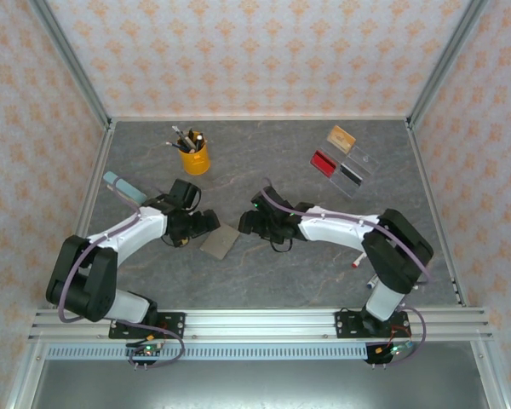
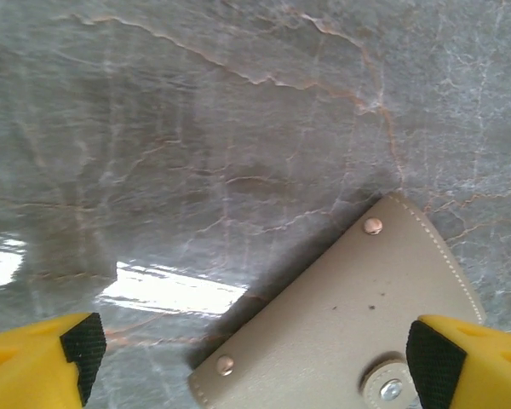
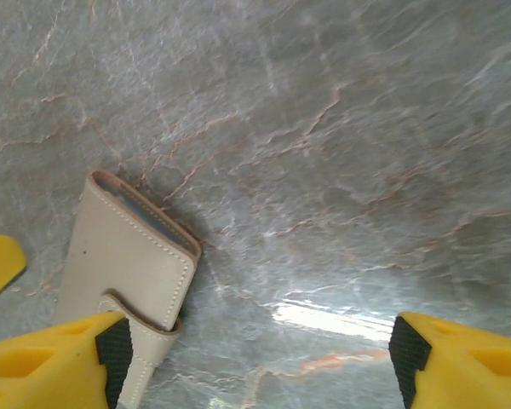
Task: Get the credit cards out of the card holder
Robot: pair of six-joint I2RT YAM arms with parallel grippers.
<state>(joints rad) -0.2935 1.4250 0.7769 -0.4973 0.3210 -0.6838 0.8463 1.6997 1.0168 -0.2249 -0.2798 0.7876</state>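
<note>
Fingers [image 2: 439, 362] of the left gripper [image 2: 255, 366] stand wide apart, gripping nothing. The card holder [image 2: 341, 324] lies shut and flat on the desk [image 2: 196, 128] below them, its clasp just beside one pad. The right gripper [image 3: 260, 354] is likewise spread wide and empty, with the holder's strap end under one of its fingers [image 3: 111, 349]. From above, the holder sits mid-desk between both grippers. Three small items [image 1: 325, 162] lie near the far right corner, in a clear tray [image 1: 364, 158].

The card holder [image 1: 220, 241] lies hemmed between left hand [image 1: 207, 223] and right hand [image 1: 248, 223], with bare table [image 1: 264, 162] beyond.
</note>
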